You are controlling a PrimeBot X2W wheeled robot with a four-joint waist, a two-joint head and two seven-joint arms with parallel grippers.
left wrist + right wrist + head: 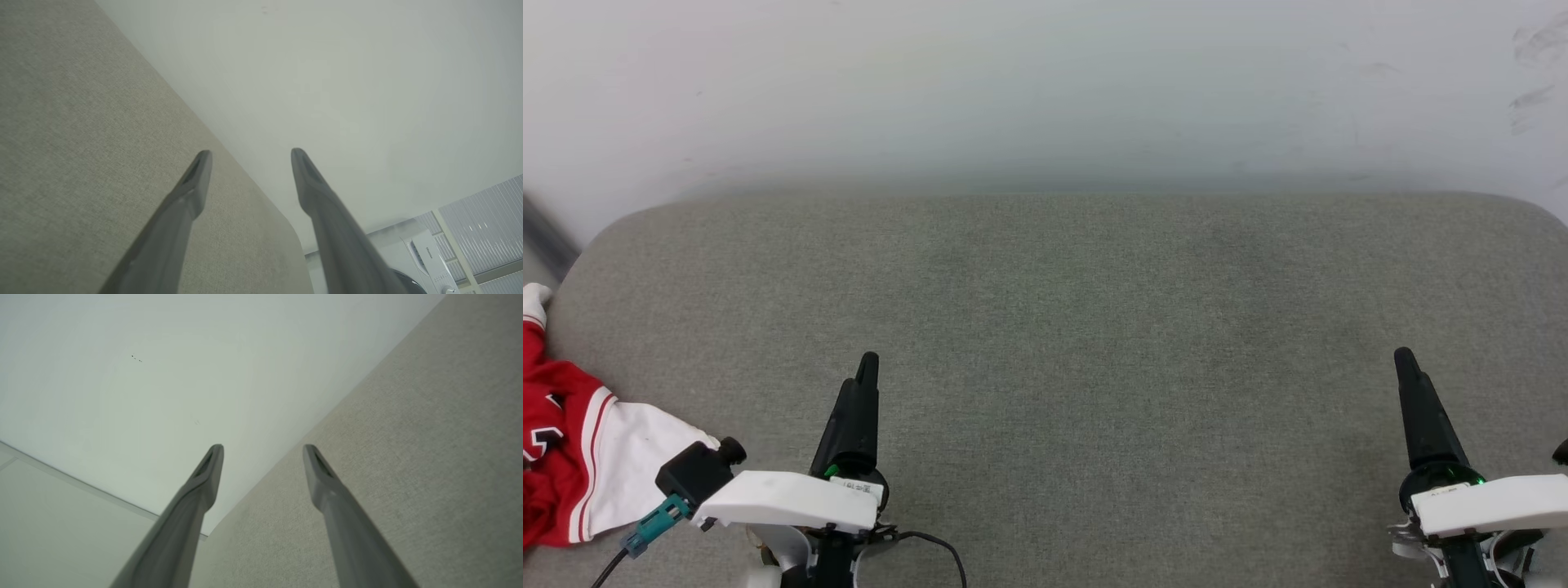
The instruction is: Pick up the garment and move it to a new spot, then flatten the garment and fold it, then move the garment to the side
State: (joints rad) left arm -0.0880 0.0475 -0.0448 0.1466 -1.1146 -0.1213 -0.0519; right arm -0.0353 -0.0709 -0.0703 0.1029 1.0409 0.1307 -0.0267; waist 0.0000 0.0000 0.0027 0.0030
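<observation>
Jersey (564, 457), red with white sleeves, lies bunched at the far left edge of the grey tabletop (1094, 327). It is just left of the left end effector (250, 154) and well apart from the right end effector (263, 449). Both have fingers spread apart and hold nothing.

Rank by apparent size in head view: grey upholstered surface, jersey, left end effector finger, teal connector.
Largest to smallest:
1. grey upholstered surface
2. jersey, visible part only; frame edge crops it
3. left end effector finger
4. teal connector
Finger and connector are nearer the camera, which inflates them.
</observation>
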